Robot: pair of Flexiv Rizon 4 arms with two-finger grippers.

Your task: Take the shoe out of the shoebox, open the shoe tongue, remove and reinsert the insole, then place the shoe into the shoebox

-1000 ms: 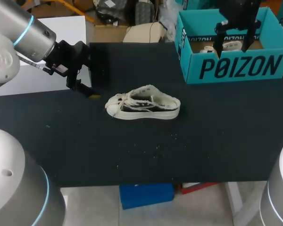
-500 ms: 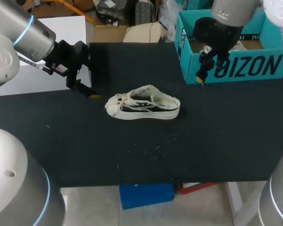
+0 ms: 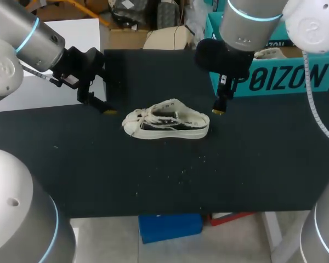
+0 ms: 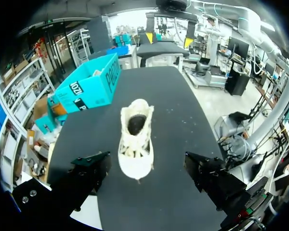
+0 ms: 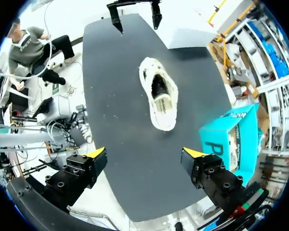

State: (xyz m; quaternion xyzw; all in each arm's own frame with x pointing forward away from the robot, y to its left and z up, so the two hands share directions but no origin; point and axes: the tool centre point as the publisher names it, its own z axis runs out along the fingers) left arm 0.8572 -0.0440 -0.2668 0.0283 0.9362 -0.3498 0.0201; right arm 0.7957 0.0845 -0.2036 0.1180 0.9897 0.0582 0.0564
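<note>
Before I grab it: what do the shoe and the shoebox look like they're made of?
shoe: off-white woven upper, probably canvas, matte and softly creased, with cloth laces; the smoother band round its base looks like rubber.
shoebox: likely printed cardboard, going by its flat teal walls, straight folded edges and brown inside.

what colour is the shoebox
The shoebox is teal, with dark lettering on its front wall. It shows best in the head view.

White shoe (image 3: 165,121) lies outside the open teal shoebox (image 3: 296,82).
</note>
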